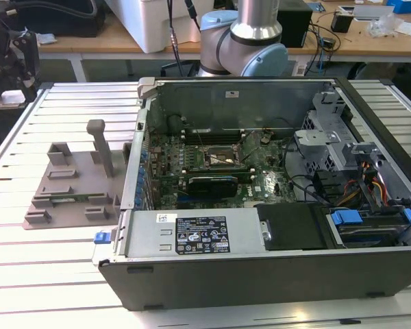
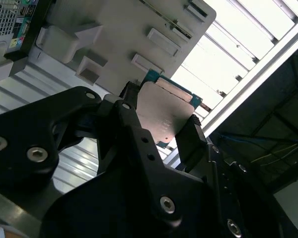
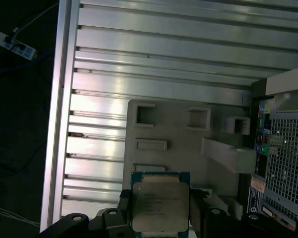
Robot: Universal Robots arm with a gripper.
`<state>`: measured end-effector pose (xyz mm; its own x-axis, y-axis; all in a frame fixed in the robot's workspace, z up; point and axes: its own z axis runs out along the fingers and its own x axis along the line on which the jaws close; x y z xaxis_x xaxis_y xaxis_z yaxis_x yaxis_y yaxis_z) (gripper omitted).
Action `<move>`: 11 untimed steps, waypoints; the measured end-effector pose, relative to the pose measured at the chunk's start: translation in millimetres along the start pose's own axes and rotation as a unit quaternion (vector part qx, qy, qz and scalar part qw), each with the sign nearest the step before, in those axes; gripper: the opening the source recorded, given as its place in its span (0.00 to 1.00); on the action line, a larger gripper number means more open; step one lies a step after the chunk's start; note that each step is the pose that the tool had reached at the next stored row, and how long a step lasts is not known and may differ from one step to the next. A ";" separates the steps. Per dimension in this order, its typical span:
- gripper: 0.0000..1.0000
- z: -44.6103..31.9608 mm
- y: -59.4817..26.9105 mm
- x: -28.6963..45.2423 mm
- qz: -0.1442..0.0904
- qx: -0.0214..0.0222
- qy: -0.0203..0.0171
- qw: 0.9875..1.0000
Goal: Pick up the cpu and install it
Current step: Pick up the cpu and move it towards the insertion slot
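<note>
My gripper (image 3: 160, 214) is clenched on the cpu (image 3: 160, 206), one finger on each of two opposite edges, the silvery top facing the first wrist view. In both wrist views the chip hangs clear in the air over the grey tray (image 3: 179, 134), which lies on the slatted table (image 3: 139, 49) at the exterior view's left of the open computer case (image 1: 260, 274). The hold is what worries me most. I have only the thin rim of a flat chip between my fingers (image 2: 191, 134), so I judge that a jolt or a hard swing could let it pivot or slide out, and a fall onto the tray's posts or the metal slats could damage it. In the second wrist view the cpu (image 2: 164, 116) seems to sit a little askew between the fingers, though I cannot tell for sure. Any tilt carried over to the socket (image 1: 222, 160) would mean a corner landing first. That socket lies deep in the case, with upright walls on every side and cables near it, so a low or careless path could knock my gripper or the chip against the case's left wall (image 1: 140, 137). A chip turned the wrong way round would not seat, and pressing it down could harm the contacts.
</note>
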<state>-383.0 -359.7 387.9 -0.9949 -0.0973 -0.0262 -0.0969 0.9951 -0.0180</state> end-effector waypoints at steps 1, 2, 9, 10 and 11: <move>0.55 -0.1 0.0 0.0 0.000 0.000 0.000 1.000; 0.55 0.0 0.0 0.0 0.000 0.000 0.000 1.000; 0.55 0.2 -1.0 -10.5 0.000 0.000 0.000 1.000; 0.55 0.3 -1.4 -14.1 0.000 0.000 0.000 1.000; 0.55 0.4 -2.0 -20.7 0.000 0.000 0.000 1.000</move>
<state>-362.2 -359.7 388.1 -0.9949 -0.0974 -0.0261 -0.0970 0.9951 -0.0181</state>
